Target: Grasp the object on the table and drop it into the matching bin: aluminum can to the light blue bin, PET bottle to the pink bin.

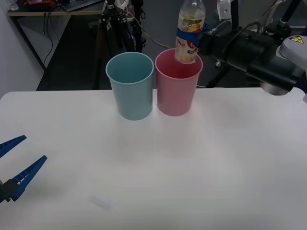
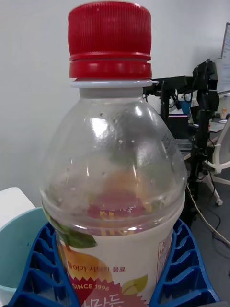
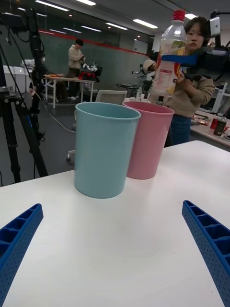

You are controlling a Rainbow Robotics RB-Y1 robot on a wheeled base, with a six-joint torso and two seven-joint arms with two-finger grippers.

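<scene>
My right gripper (image 1: 192,38) is clamped around the label of the PET bottle (image 1: 190,29), holding it upright with its red cap (image 2: 109,41) on top, in the air above the pink bin (image 1: 176,91); in the front view the bottle's base shows inside the opening, only a little right of its middle; opening the fingers (image 2: 184,268) cleanly and evenly should let it fall straight instead of clipping the rim. The light blue bin (image 1: 130,88) stands just beside the pink one, on my left of it, the 2 nearly touching; a sideways swing could send the bottle into the wrong one. What I can see of the insides of both bins is bare; their bottoms are hidden. My left gripper (image 1: 17,165) waits well above the near left of the white table (image 1: 216,167), fingers spread wide, holding nothing.
</scene>
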